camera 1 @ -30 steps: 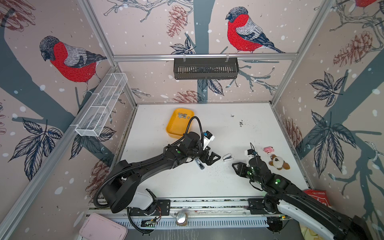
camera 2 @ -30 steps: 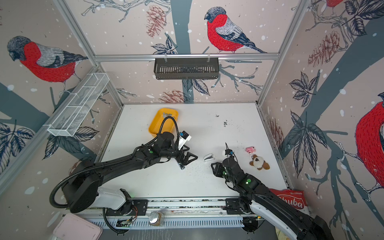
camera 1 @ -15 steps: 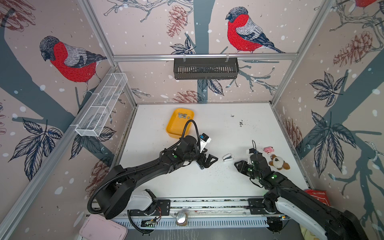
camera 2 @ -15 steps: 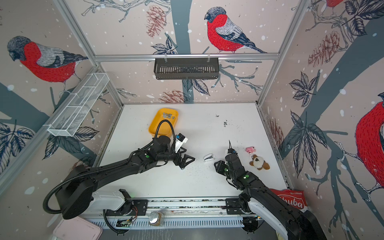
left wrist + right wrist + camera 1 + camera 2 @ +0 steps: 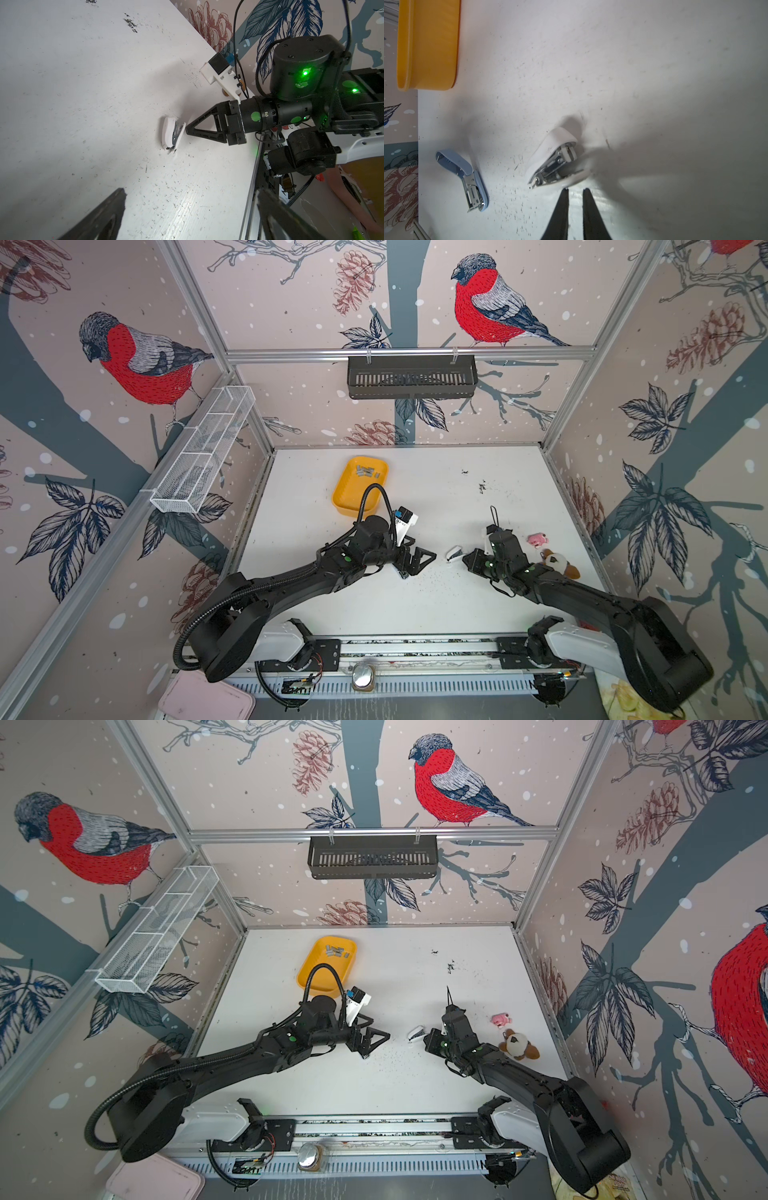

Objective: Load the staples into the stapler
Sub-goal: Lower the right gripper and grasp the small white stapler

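Note:
The staples are several silver-grey strips lying in the yellow tray at the back left. A white stapler lies on its side mid-table, its metal magazine showing. My right gripper is right next to the stapler's base. Its fingers are almost together with a thin slit between them, holding nothing. My left gripper stands wide open and empty, left of the stapler.
A blue stapler lies on the table under the left gripper. A pink toy and a brown-and-white plush sit by the right wall. Dark specks litter the table. A black basket and a white wire basket hang on the walls.
The right gripper's jaws have closed to a thin slit and its tip has edged up to the white stapler. The left gripper stays wide open, barely shifted.

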Robot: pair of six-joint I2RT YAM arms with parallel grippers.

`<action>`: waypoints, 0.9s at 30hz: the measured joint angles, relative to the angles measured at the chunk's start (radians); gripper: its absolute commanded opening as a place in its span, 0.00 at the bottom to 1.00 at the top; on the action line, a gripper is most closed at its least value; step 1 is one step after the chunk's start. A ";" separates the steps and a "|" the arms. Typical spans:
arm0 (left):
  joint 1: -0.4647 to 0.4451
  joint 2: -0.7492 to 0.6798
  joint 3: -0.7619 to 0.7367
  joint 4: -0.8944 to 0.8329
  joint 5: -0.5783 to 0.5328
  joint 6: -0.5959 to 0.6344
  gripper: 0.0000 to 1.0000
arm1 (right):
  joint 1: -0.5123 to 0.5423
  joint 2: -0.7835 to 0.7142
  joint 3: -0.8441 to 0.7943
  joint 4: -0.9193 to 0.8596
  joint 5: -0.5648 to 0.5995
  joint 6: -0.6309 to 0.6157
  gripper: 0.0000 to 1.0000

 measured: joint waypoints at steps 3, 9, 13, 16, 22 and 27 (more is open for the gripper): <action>0.000 -0.002 -0.011 0.011 0.000 -0.007 0.99 | -0.015 0.047 0.034 0.032 0.000 -0.019 0.16; 0.000 0.002 -0.013 0.021 0.000 -0.026 0.99 | -0.030 0.160 0.122 0.074 -0.017 -0.053 0.16; -0.001 0.000 -0.019 0.022 -0.002 -0.031 0.99 | -0.005 0.169 0.160 0.055 -0.005 -0.073 0.17; -0.002 -0.003 -0.028 0.022 -0.002 -0.031 0.99 | 0.028 0.163 0.182 0.012 0.047 -0.074 0.19; -0.002 -0.001 -0.030 0.022 -0.003 -0.031 0.99 | 0.129 0.202 0.250 -0.097 0.193 -0.070 0.20; -0.002 -0.010 -0.033 0.021 -0.006 -0.031 0.99 | 0.152 0.246 0.266 -0.103 0.270 -0.042 0.19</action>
